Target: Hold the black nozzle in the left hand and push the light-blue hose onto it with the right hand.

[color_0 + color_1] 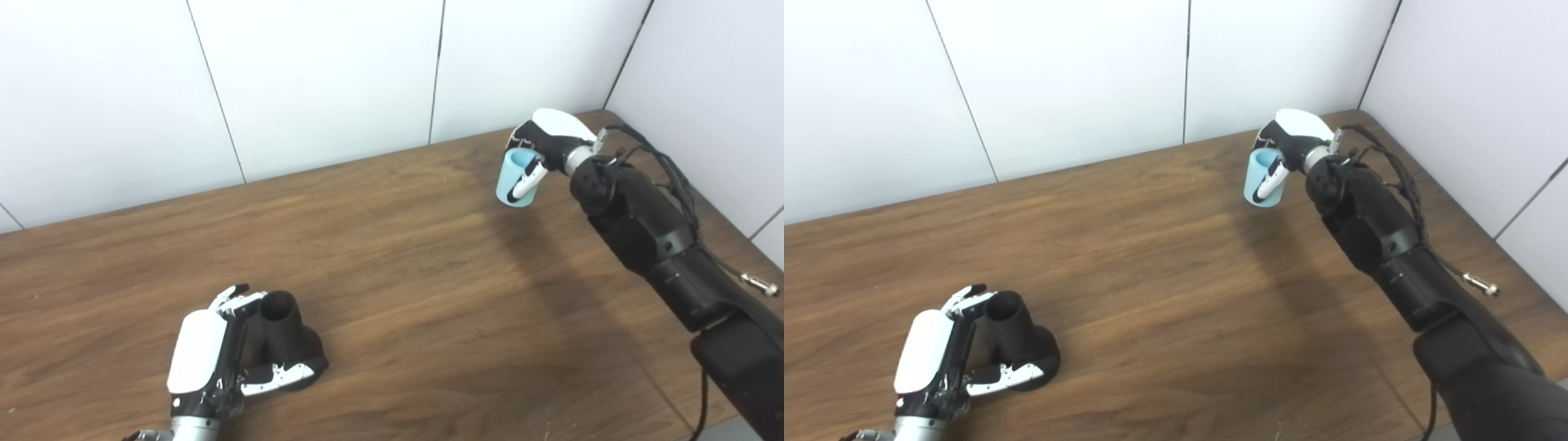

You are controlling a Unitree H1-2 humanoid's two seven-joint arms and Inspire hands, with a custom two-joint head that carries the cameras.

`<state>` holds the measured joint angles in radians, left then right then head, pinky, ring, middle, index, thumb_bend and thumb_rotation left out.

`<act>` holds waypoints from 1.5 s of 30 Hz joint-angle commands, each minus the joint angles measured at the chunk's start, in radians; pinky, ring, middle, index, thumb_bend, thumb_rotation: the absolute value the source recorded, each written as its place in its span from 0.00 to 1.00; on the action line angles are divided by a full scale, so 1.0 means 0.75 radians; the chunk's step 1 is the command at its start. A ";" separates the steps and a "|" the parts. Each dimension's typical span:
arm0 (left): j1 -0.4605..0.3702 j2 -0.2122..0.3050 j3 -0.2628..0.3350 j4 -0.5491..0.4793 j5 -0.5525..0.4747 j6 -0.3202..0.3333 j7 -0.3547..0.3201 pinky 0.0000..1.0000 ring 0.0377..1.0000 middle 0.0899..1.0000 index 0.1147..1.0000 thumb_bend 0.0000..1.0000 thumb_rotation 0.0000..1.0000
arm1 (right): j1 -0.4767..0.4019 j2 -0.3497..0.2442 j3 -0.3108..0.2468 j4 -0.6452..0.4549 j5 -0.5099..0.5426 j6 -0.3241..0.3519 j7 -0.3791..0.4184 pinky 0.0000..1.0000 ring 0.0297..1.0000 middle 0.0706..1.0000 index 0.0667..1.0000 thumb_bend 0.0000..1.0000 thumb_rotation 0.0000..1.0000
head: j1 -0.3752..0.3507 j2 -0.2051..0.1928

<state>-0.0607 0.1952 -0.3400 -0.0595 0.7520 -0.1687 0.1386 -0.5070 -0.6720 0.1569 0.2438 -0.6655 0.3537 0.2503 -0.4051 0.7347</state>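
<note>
The black nozzle (288, 337) stands upright on the wooden table (398, 275) at the near left, its open tube end up. My left hand (211, 352) is around it, fingers behind the tube and thumb across the wide base. The light-blue hose (516, 177), a short open tube, is at the far right, upright. My right hand (548, 144) is shut on the hose, thumb down its front, and whether the hose rests on the table or hangs just above it cannot be told. The two hands are far apart.
White wall panels (306, 79) stand behind the table, and another wall (704, 92) closes its right side. Loose cables (680, 184) hang along my right arm. The table's right edge runs under that arm.
</note>
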 commanded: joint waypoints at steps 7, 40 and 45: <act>0.072 -0.010 -0.026 0.035 0.047 0.047 -0.031 0.84 0.59 0.40 0.45 0.52 0.00 | 0.034 -0.054 -0.065 -0.362 -0.015 0.011 0.009 0.36 0.35 0.44 0.54 0.51 0.00 | 0.090 0.010; 0.067 -0.154 -0.136 0.089 0.204 0.144 0.055 0.84 0.61 0.39 0.45 0.52 0.00 | 0.044 0.204 -0.041 -1.190 0.271 -0.023 0.322 0.41 0.37 0.48 0.49 0.50 0.00 | 0.440 0.019; 0.069 -0.157 -0.141 0.086 0.202 0.148 0.061 0.84 0.61 0.39 0.45 0.52 0.00 | 0.071 0.293 0.004 -1.289 0.244 0.070 0.366 0.38 0.39 0.48 0.47 0.50 0.00 | 0.454 0.026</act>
<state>-0.0623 0.0954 -0.4222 -0.0512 0.9058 -0.0708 0.1928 -0.4302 -0.4558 0.1627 -0.6874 -0.4756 0.3996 0.5310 -0.0660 0.7517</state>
